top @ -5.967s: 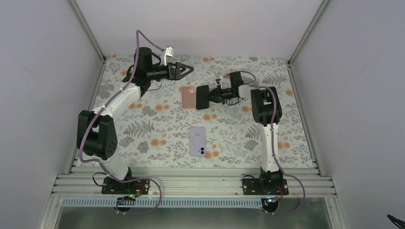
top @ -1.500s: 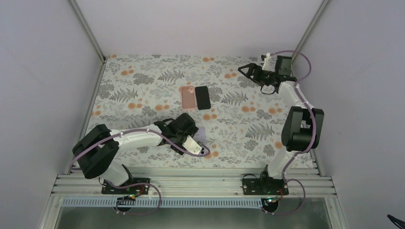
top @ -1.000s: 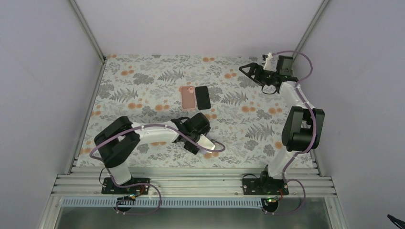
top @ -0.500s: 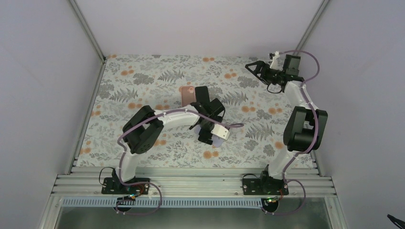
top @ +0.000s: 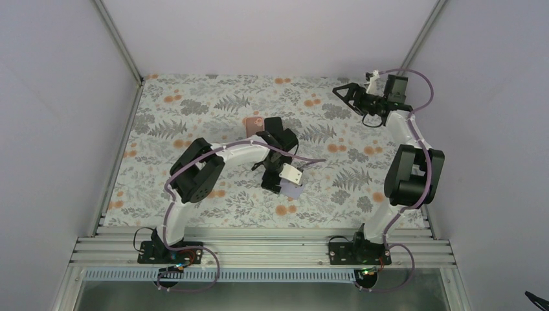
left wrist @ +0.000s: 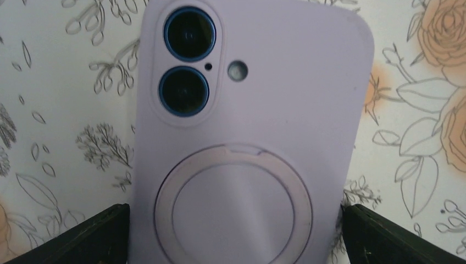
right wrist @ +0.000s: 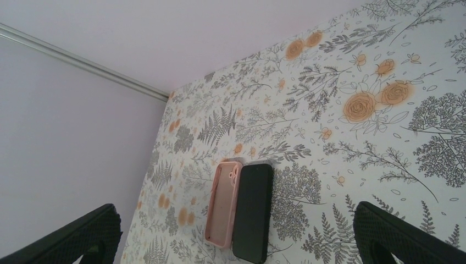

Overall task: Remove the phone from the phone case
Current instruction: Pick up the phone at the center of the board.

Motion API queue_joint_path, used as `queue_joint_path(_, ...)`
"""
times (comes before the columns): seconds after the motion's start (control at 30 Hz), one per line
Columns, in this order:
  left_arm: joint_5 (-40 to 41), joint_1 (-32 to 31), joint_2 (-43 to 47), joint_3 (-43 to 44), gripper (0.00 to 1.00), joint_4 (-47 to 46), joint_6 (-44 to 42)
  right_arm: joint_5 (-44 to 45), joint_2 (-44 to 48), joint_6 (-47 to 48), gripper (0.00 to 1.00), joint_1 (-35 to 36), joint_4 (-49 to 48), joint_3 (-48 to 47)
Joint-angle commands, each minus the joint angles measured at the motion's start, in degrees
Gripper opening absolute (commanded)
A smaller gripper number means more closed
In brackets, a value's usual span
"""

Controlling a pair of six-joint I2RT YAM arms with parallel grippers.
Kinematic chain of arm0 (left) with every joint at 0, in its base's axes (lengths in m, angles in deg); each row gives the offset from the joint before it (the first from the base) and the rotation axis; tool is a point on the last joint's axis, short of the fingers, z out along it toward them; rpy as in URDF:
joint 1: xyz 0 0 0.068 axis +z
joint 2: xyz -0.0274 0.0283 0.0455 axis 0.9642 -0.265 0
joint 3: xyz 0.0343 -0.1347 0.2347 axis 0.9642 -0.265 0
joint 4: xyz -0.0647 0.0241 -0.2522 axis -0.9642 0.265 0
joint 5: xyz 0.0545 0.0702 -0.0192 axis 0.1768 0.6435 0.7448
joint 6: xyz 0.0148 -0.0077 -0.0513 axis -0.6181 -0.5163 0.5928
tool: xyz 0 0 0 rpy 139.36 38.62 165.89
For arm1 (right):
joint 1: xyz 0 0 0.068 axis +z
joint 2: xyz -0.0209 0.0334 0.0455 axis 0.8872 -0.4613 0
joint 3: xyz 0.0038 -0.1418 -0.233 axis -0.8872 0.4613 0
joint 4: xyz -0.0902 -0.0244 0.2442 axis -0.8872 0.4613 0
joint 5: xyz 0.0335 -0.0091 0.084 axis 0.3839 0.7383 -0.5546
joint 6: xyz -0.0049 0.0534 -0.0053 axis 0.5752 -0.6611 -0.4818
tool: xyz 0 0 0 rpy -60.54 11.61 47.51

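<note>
The cased phone (left wrist: 247,137) lies flat on the floral table (top: 194,103), back up, near the middle of the overhead frame. There only a lilac corner shows from under the left arm's wrist. In the left wrist view it fills the frame. Its two lenses (left wrist: 187,63) sit at the upper left, one above the other, and a pale ring (left wrist: 233,206) lies at lower centre. The phone is still in its lilac case.

The left gripper (left wrist: 236,236) hangs right over it with its jaws spread wide. One black fingertip is at the lower left of that frame and one at the lower right, each just beside a long edge of the phone. I cannot tell whether either one touches it.

The right gripper (top: 349,97) is held up at the upper right of the overhead frame, well apart from the cased phone. Its jaws are spread with nothing between them.

A pink case (right wrist: 222,203), hollow side up, and a bare black phone (right wrist: 253,212) lie side by side, touching, at the lower centre of the right wrist view. Overhead they sit just above the frame's middle, partly hidden by the left arm.
</note>
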Motion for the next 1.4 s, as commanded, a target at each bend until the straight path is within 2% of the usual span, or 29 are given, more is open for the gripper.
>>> queue_joint_path(0.0, 4.8, 1.1, 1.1, -4.1, 0.9, 0.5, -1.3, -1.5, 2.5, -0.6, 0.99, -0.5, -1.5, 1.3)
queue_joint_path(0.17, 6.3, 1.0, 3.0, -6.2, 0.74, 0.8, 1.4, -1.9, 2.3, -0.8, 0.99, -0.6, -1.9, 1.6)
queue_joint_path(0.23, 7.1, 0.7, 3.6, -7.0, 0.72, 0.6, 3.4, -1.9, 2.2, -0.8, 0.99, -0.5, -1.9, 1.5)
queue_joint_path(0.33, 9.5, 0.3, 4.1, -8.4, 0.73, -0.7, 6.1, -1.9, 2.2, -0.8, 0.99, -0.5, -1.9, 1.7)
queue_joint_path(0.47, 11.3, 0.3, 2.9, -9.0, 0.87, -1.0, 8.2, -2.2, 1.9, -0.9, 0.99, -0.6, -2.1, 1.9)
queue_joint_path(0.6, 10.9, 0.3, 1.1, -8.0, 0.88, -0.1, 8.1, -2.5, 2.0, -0.9, 0.99, -0.6, -2.2, 2.1)
queue_joint_path(0.7, 10.4, 0.3, -0.1, -6.6, 0.83, 1.4, 7.7, -2.5, 2.3, -0.7, 0.99, -0.5, -2.2, 2.2)
queue_joint_path(0.97, 6.4, 0.6, 3.2, -4.9, 0.59, 0.9, 10.2, -2.9, 3.1, -0.7, 0.99, -0.5, -2.9, 3.0)
queue_joint_path(1.17, -2.6, 2.3, 7.9, -3.7, 0.54, -0.3, 15.7, -5.2, 3.7, 0.4, 0.99, -0.5, -3.6, 2.9)
queue_joint_path(1.37, -6.4, 4.8, 11.8, -2.9, 0.5, -3.6, 21.9, -4.3, 5.5, 0.0, 1.0, -0.6, -3.3, 4.4)
